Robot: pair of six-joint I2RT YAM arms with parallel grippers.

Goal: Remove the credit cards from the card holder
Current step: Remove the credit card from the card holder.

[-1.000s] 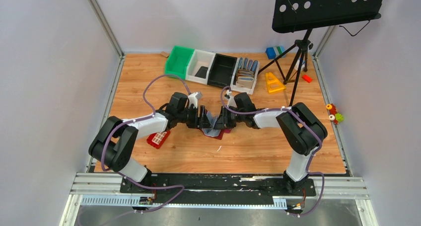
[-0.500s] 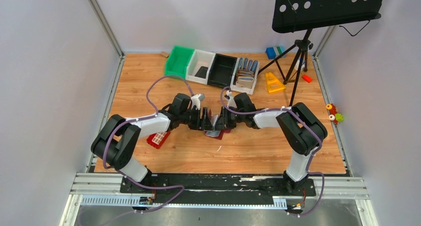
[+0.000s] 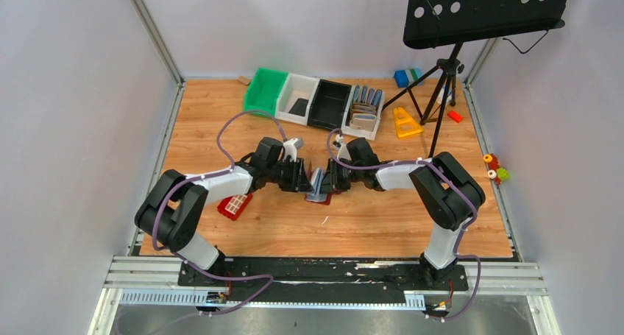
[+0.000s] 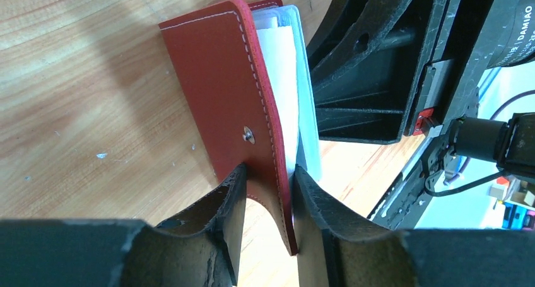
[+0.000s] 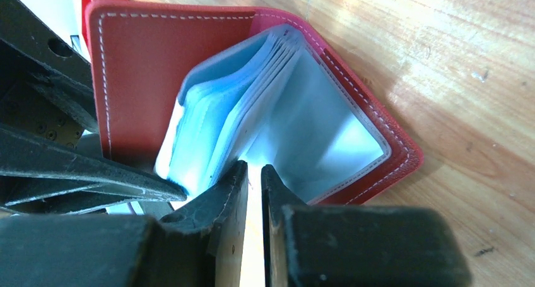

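Left pincer (image 4: 268,173) now closing on the card holder (image 4: 214,79) flap

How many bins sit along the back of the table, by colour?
green bin: 1
white bins: 2
black bin: 1
Total: 4

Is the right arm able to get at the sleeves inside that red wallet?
Probably yes: the left gripper is closing on the card holder's cover, and the sleeves fan out right at the right gripper.
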